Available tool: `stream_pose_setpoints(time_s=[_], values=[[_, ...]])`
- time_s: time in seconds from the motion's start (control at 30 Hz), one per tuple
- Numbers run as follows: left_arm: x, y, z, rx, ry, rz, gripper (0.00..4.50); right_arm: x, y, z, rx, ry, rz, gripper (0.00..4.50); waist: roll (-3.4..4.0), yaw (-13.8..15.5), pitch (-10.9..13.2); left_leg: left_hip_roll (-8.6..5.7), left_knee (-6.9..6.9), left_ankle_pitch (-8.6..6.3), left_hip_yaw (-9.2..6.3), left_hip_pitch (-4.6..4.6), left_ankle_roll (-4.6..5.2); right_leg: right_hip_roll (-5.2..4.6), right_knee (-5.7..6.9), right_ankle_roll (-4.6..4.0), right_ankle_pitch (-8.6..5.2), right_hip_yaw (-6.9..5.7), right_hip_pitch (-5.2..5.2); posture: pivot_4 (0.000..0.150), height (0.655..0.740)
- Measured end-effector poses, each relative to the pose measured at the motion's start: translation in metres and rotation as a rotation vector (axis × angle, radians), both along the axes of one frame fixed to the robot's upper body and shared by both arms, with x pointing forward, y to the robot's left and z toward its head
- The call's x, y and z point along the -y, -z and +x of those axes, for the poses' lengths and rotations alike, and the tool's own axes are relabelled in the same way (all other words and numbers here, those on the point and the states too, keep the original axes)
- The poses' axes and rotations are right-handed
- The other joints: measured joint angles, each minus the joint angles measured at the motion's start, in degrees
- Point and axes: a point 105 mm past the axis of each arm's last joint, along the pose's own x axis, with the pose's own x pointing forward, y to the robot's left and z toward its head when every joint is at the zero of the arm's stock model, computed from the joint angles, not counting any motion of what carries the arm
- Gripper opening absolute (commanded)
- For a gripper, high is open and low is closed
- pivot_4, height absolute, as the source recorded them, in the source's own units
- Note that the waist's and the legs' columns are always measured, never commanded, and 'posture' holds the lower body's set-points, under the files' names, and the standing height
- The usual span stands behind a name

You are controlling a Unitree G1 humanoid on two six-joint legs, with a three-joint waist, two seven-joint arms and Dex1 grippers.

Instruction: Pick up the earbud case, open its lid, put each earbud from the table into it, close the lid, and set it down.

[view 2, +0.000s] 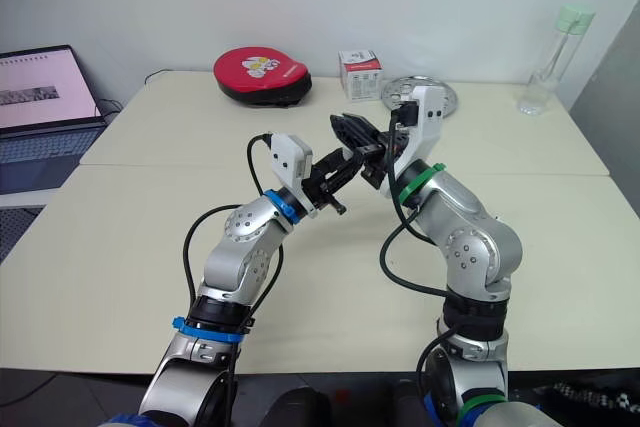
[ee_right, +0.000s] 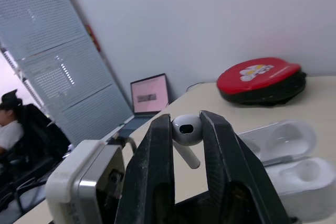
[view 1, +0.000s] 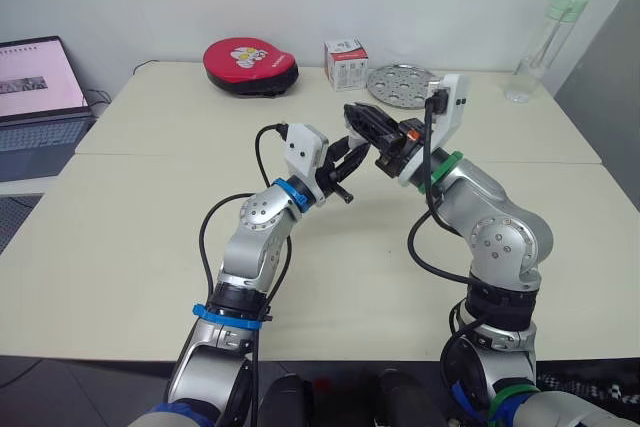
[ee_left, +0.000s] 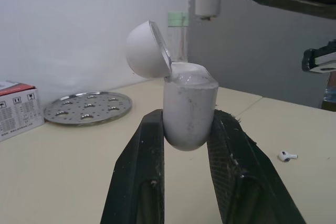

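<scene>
My left gripper (ee_left: 188, 119) is shut on the body of the white earbud case (ee_left: 189, 111), held upright above the table with its lid (ee_left: 147, 48) swung open. In the right wrist view the open case (ee_right: 294, 169) is just to the right of my right gripper (ee_right: 185, 121), which is shut on a white earbud (ee_right: 186, 130) with its stem pointing down. From the head, the left gripper (view 1: 342, 162) and right gripper (view 1: 365, 119) meet over the middle of the table, the right one slightly higher. A second earbud (ee_left: 286, 156) lies on the tabletop.
On the far side of the cream table (view 1: 150, 227) are a red round pouch (view 1: 250, 65), a small box (view 1: 345, 64), a perforated metal disc (view 1: 402, 84) and a clear bottle (view 1: 540, 47). A laptop (view 1: 40, 97) sits at far left. A person (ee_right: 10, 124) sits in the background.
</scene>
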Motion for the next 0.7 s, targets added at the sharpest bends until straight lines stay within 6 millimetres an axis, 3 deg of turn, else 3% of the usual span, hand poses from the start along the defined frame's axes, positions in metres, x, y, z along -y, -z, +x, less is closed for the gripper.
stream_pose_setpoints(time_s=[0.27,0.7], values=[[0.000,0.000,-0.001,0.004,0.012,0.009,0.77,0.009,0.012,0.005,-0.052,0.046,0.024,0.37,0.00,-0.11,0.00,0.02,-0.03,0.00,0.01,0.00,0.00,0.03,-0.02,0.00,-0.01,0.02,0.00,0.150,0.7400],[0.000,0.005,-0.002,-0.012,0.013,0.010,0.77,0.000,0.025,0.008,-0.076,0.039,0.012,0.37,0.00,-0.15,0.00,0.02,-0.04,0.00,0.02,0.00,0.00,0.03,-0.05,0.00,-0.01,0.03,-0.01,0.150,0.7400]])
